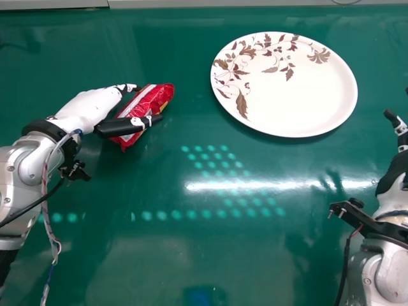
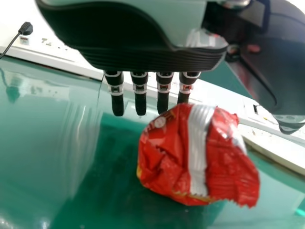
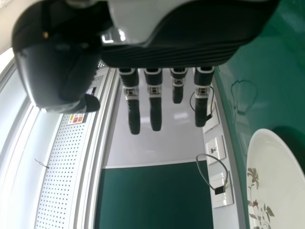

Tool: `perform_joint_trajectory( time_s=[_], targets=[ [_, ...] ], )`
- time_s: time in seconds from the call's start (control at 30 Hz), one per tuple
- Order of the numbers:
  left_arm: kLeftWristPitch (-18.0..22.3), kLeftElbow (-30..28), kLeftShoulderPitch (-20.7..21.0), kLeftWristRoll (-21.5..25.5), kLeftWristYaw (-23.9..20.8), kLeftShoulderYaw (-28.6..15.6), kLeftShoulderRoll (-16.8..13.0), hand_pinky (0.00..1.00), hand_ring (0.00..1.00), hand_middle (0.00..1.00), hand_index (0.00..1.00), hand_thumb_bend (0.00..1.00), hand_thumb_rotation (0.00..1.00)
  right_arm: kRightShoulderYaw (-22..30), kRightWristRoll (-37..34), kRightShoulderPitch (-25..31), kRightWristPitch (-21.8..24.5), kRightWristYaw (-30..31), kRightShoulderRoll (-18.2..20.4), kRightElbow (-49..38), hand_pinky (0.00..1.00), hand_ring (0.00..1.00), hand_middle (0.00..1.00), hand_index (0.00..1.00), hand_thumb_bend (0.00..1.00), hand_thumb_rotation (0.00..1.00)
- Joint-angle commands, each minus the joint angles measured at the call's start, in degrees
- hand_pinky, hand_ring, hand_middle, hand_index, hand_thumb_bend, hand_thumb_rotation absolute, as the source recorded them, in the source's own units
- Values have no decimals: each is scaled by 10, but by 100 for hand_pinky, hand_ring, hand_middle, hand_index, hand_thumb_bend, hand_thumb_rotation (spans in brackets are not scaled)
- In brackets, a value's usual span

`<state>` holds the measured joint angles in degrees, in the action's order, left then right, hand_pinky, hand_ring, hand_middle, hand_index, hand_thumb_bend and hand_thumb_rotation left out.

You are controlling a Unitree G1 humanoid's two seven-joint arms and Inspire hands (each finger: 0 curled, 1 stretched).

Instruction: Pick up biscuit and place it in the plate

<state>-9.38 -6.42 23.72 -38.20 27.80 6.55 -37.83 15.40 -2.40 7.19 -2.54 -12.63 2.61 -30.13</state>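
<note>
My left hand [image 1: 86, 109] is at the left of the table, fingers straight, with the thumb across the near side of the red biscuit packet [image 1: 152, 101] and the fingertips by its far side. In the left wrist view the hand [image 2: 140, 93] has its fingers extended beside the crinkled packet [image 2: 174, 155], not curled round it. The white plate [image 1: 299, 89] with brown leaf decoration lies to the right of the packet. My right hand [image 1: 398, 169] is at the right edge, away from plate and packet; in the right wrist view the hand [image 3: 155, 102] has straight fingers.
The green table [image 1: 191, 255] has a glossy surface with light reflections. A pale ledge [image 1: 57, 3] runs along its far edge. In the right wrist view, sockets [image 3: 215, 148] with a looped cable line the border, and the plate [image 3: 271, 176] lies beside them.
</note>
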Motion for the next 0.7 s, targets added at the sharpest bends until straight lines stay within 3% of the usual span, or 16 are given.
perform_joint_trajectory(
  time_s=[0.0,0.17,0.37,0.67],
  targets=[
    [-3,10,10,-11,4,14,-7,91,96,98,97,100,50,5,7,6,5,-1,-3,-10,74,80,81,74,51,24],
    [8,34,33,-21,11,30,-17,91,96,97,95,100,50,5,7,10,15,-2,0,-20,76,81,81,74,51,24],
    [12,55,66,-53,57,62,-47,92,97,98,95,100,56,6,6,17,30,-3,2,-38,74,79,80,73,51,25],
    [28,74,102,-125,101,112,-73,90,94,96,94,100,41,10,4,20,36,0,0,-48,71,78,79,75,51,24]
  ],
)
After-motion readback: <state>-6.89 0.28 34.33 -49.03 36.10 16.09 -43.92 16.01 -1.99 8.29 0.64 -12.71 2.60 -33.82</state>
